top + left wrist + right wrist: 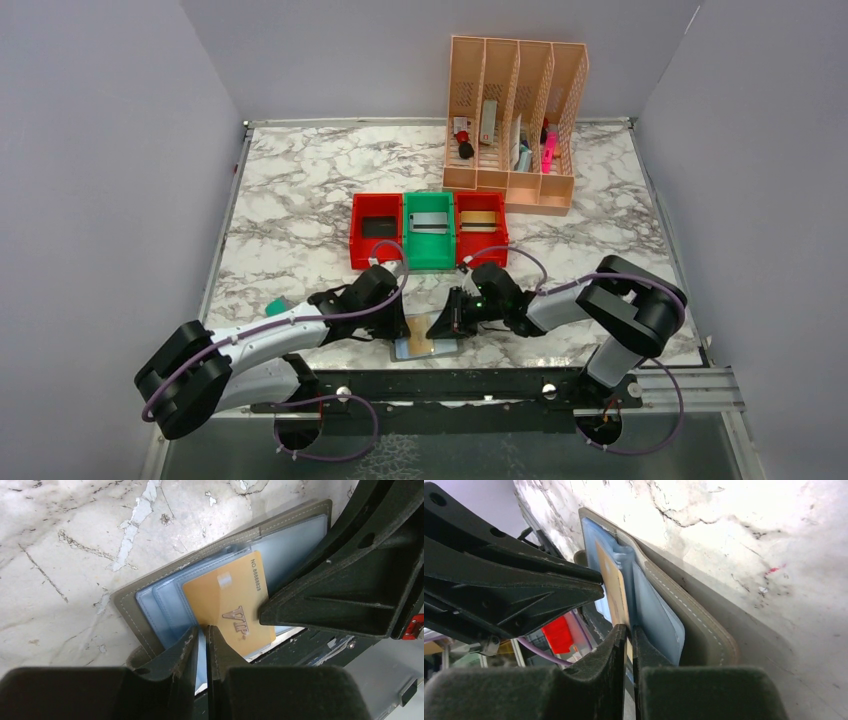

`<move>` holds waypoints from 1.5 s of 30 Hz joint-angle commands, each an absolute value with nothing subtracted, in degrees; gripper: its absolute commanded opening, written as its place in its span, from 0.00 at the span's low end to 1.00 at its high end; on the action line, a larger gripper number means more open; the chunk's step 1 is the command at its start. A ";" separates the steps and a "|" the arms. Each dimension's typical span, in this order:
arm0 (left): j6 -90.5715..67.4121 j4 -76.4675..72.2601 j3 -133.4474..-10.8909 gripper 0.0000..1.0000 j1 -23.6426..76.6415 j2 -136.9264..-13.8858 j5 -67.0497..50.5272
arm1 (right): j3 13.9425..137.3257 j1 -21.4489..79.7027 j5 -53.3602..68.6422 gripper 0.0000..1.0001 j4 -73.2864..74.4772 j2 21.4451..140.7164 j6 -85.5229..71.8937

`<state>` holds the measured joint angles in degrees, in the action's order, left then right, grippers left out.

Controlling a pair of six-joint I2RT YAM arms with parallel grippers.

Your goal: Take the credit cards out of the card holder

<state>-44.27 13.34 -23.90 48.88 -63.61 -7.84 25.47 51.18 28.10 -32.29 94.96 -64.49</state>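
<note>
Currently the right gripper [628,629] is pinched on one edge of the gold card [225,600], which lies against the pale blue pockets. The left gripper [202,630] is closed to a slit on a pocket edge of the card holder [127,605], open at the desk's [60,540] near edge, between the arms. Judgement: draw the card along the pocket's line, not upward, with the left anchoring; otherwise the holder may drag along.

gold card [225,605], grey holder [131,614], marbled table [60,555]
</note>
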 commanded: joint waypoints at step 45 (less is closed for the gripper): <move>-42.71 15.15 -24.15 0.17 49.67 -61.14 -3.01 | 23.37 44.47 39.49 0.27 -37.92 95.15 -59.86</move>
<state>-43.72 14.39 -24.62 49.63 -62.57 -4.27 21.54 44.60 35.66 -34.57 93.06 -60.60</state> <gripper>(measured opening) 0.157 0.255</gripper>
